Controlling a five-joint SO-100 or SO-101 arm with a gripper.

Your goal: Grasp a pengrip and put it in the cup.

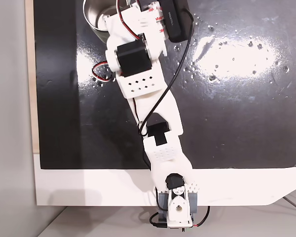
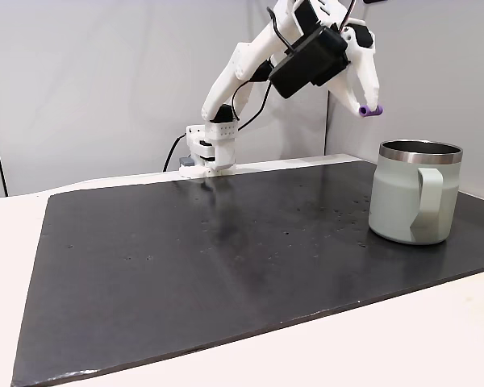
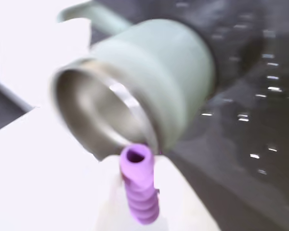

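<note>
In a fixed view from the side, the white arm [image 2: 250, 64] reaches up and over from its base [image 2: 207, 149] at the far edge of the black mat [image 2: 185, 266], and the gripper [image 2: 369, 109] hangs in the air above and a little to the left of the cup [image 2: 411, 193]. The jaws are closed narrowly on the pengrip [image 2: 370, 111], a small light-purple piece projecting from the fingertips; it is clear of the cup's rim and touches nothing else. The cup stands upright on the mat near its right edge in this view, with a pale matte outer wall, a shiny metal rim and a handle facing the camera. In the wrist view, which is motion-blurred, the pengrip [image 3: 138, 185] appears ribbed and hollow at its open end, seated between the two white fingers [image 3: 183, 197], with its tip pointing toward the cup [image 3: 149, 82]; the cup's shiny inside is visible just beyond it. In a fixed view from above, the arm [image 1: 148, 98] extends from the base [image 1: 175, 210] at the bottom edge diagonally toward the top, where part of the cup [image 1: 96, 17] shows at the upper edge of the mat [image 1: 237, 123], partly covered by the arm's wrist. The mat surface shows glare and scattered small specks.
</note>
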